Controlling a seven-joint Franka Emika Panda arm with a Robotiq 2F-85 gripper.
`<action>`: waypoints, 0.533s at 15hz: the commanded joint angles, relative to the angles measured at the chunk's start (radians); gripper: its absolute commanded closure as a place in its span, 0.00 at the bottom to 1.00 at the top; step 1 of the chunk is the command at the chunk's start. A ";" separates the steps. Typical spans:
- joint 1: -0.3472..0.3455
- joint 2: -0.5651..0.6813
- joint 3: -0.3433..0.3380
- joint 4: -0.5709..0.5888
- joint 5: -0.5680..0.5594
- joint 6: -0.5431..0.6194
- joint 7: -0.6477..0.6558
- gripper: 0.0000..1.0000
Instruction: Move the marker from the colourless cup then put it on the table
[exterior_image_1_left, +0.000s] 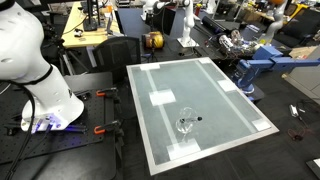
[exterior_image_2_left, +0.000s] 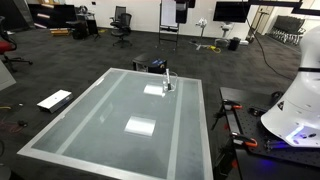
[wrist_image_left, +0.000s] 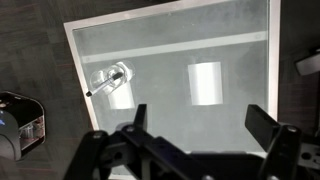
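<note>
The colourless cup (exterior_image_1_left: 185, 125) stands on the pale grey-green table (exterior_image_1_left: 230, 100), near one short edge. The white marker (exterior_image_1_left: 196, 119) with black ends leans in it, with its tip above the rim. Both exterior views show the cup (exterior_image_2_left: 167, 84) with the marker (exterior_image_2_left: 166, 75) on the table (exterior_image_2_left: 100, 120). In the wrist view the cup (wrist_image_left: 116, 78) and marker (wrist_image_left: 100, 88) are at upper left on the table (wrist_image_left: 235, 50). My gripper (wrist_image_left: 200, 125) is open and empty, high above the table and well away from the cup.
White reflections of the ceiling lights show on the tabletop. A dark box (wrist_image_left: 20, 120) sits on the floor beside the table. A blue machine (exterior_image_1_left: 260, 65) and a cluttered wooden desk (exterior_image_1_left: 85, 35) stand beyond it. A white board (exterior_image_2_left: 55, 99) lies on the carpet. The robot base (exterior_image_2_left: 295, 110) is beside the table.
</note>
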 joint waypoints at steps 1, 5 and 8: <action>-0.022 -0.050 -0.038 -0.068 -0.035 0.080 0.040 0.00; -0.045 -0.079 -0.079 -0.144 -0.055 0.193 0.032 0.00; -0.065 -0.104 -0.092 -0.224 -0.085 0.329 0.062 0.00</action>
